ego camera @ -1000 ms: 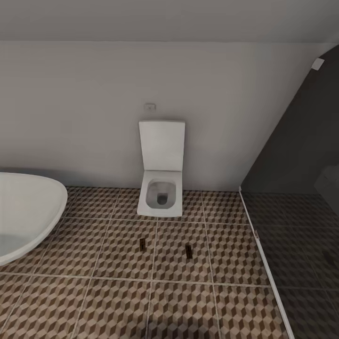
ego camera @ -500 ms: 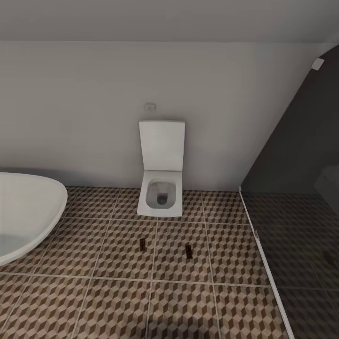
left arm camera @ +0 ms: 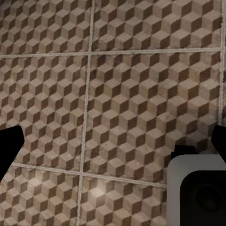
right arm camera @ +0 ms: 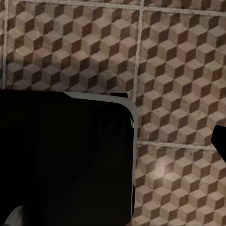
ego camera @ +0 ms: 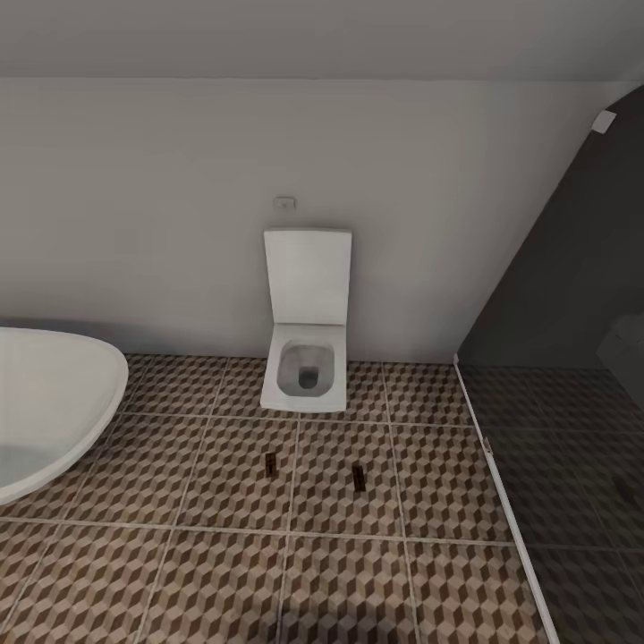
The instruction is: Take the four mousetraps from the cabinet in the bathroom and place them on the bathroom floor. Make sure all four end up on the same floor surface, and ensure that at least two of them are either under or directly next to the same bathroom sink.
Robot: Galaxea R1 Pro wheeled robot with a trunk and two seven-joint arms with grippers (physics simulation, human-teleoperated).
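Nothing has changed over the last second: the head view is the same picture throughout, so the robot is standing still, facing the far wall of the bathroom. Two mousetraps lie on the bathroom floor (ego camera: 224, 572) in front of the toilet (ego camera: 307, 358), one (ego camera: 269, 461) toward the bathtub (ego camera: 54, 402) side and the other (ego camera: 359, 477) toward the dark glass panel (ego camera: 572, 358); they are well apart, each flat on the cube-patterned tiles and near a grout line. They are too small to make out any detail. The cabinet and a sink are not among what the pictures show, so whether these two count as next to a sink cannot be judged from here. The left wrist view looks down on bare tiles, with the dark tips of the left hand (left arm camera: 113, 146) at the two side edges, spread wide with nothing between them. In the right wrist view a large dark, pale-edged block (right arm camera: 66, 160), probably part of the robot itself, hides most of the right hand, with one dark fingertip (right arm camera: 220, 139) showing at the edge, so I cannot tell how it is set. By my reading, two traps are placed and two remain to fetch; the pause suggests a turn toward the cabinet comes next.
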